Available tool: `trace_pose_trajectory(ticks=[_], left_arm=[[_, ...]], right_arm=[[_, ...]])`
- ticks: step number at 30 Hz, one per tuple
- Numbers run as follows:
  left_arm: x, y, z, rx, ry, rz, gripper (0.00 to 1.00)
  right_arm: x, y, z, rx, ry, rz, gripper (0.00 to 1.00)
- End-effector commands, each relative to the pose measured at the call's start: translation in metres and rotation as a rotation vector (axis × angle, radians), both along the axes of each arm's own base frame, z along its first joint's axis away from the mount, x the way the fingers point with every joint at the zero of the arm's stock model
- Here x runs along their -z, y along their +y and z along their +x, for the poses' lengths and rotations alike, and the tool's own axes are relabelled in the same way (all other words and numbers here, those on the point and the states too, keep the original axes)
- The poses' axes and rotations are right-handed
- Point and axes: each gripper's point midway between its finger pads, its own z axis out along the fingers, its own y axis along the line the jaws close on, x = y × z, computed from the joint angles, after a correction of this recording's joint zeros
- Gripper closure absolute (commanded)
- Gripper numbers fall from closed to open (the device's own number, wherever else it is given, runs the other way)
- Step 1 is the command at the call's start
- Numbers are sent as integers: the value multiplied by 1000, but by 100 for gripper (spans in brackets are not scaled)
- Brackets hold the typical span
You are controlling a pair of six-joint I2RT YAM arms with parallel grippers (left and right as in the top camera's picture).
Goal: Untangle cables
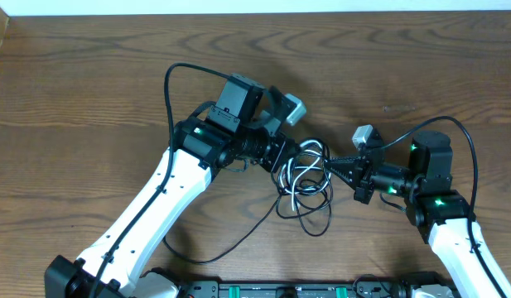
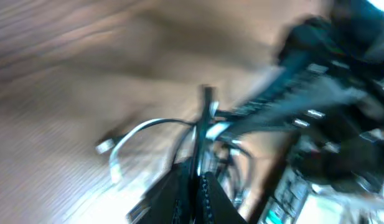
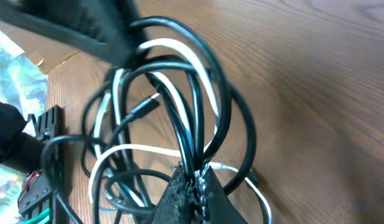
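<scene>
Two closed tools, left gripper point(image 1: 286, 157) and right gripper point(image 1: 330, 165), pinch the cables point(image 3: 187, 140), a looped tangle between them; I judge nothing is separated yet.

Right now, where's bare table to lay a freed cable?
Bare table along the far edge and left of the left arm. Crowded: centre, where left gripper and right gripper pinch the cables.

The left arm point(image 1: 151, 203) slants from the lower left of the overhead frame up to centre. The left gripper point(image 1: 286, 157) is pinched tight on the cables point(image 1: 306, 190). The right arm point(image 1: 454, 236) comes in from the lower right. The right gripper point(image 1: 334, 168) points left, its fingers point(image 3: 207, 186) clamped on the same cables.
</scene>
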Motion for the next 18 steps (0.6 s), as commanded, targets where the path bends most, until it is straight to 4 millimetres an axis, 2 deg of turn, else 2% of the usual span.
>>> trace_pose_trajectory(ticks=[1,4,6,18], left_arm=[[6,31,32,-297,-19,130,92],[10,46,45,-439,-16,178,92],[11,50,47,-472,-14,185,92],[17,50,48,-473,-3,199,93]], right_arm=[[-6,3,-1,-20,-17,9,99],[-7,4,-2,-27,-17,15,99],[-8,5,-3,-35,-17,21,99],[-8,5,-3,-35,-16,21,99]])
